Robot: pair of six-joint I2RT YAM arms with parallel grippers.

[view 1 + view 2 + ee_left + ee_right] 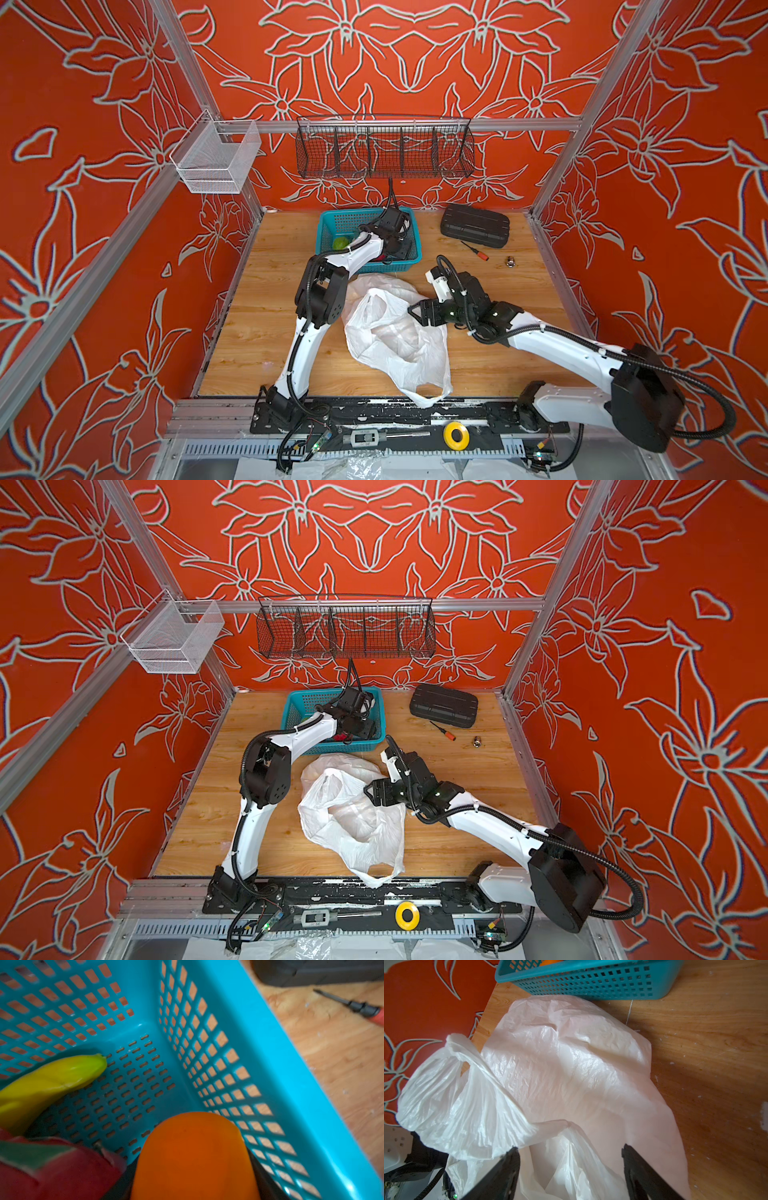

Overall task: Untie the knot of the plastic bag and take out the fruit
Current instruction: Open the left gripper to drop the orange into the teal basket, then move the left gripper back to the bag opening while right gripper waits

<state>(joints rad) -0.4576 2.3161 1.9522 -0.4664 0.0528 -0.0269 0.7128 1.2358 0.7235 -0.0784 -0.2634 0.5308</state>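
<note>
1. White, crinkled film of the plastic bag (395, 345) lies slumped in the middle of the worktop (270, 324) in both top views. It sits just in front of the teal basket (328, 220), with its handle loops (430, 402) loose and apart. The right claw (415, 312) sits at the bag's right edge with its fingers spread. The left claw (395, 251) reaches down into the basket, where we see a green fruit (340, 243). From up here we cannot tell how that claw's fingers stand. A black case (475, 226) and a screwdriver (473, 250) lie to the right of the basket.
2. In the left wrist view an orange (193, 1157) sits between the claw's dark fingers (264, 1178), low in the basket near a corner. We cannot tell whether they press on it or stand clear of it. A red dragon fruit (62, 1167) lies just beside the orange, and a banana (52, 1080) rests on the basket floor.
3. In the right wrist view the two black fingers (504, 1167) stand wide apart over the bag, clamping nothing. The bag spreads across the worktop up to the basket's wall.
</note>
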